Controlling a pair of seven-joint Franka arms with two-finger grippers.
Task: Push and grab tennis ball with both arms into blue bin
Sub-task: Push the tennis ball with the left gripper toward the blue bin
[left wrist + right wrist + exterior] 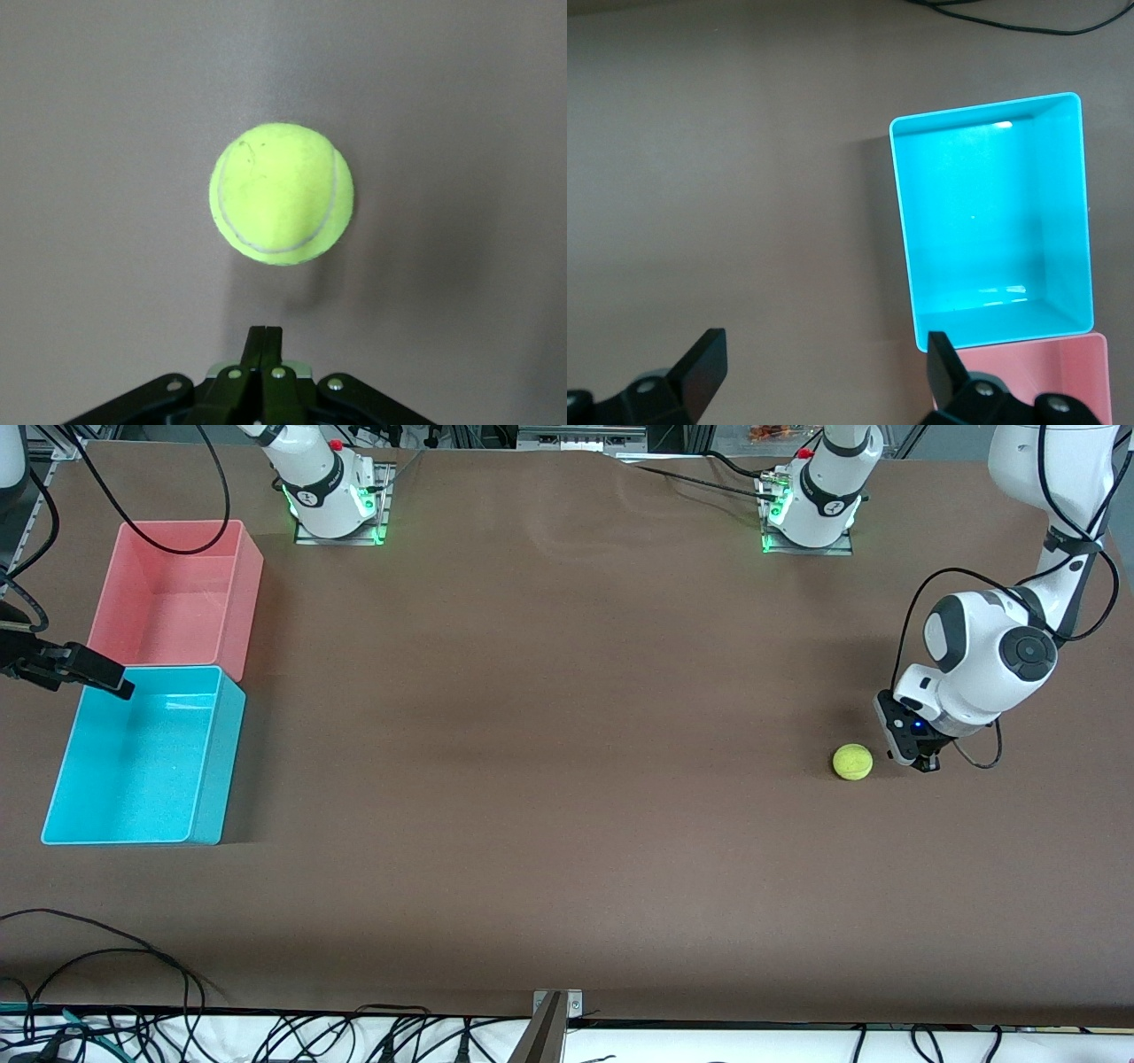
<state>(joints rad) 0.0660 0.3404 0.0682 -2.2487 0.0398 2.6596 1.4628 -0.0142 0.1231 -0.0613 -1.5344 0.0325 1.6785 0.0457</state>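
Front view: blue bin [205, 766], no contents

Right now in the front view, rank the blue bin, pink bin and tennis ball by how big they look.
1. Blue bin and pink bin: they look alike in size, so no ranking between them.
2. Tennis ball: far the smallest.

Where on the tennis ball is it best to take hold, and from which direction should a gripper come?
Probably from straight above, fingers closing across the widest middle of the tennis ball. It is round and lies alone on the bare table, so every side is free. The left gripper beside it is shut and must open first.
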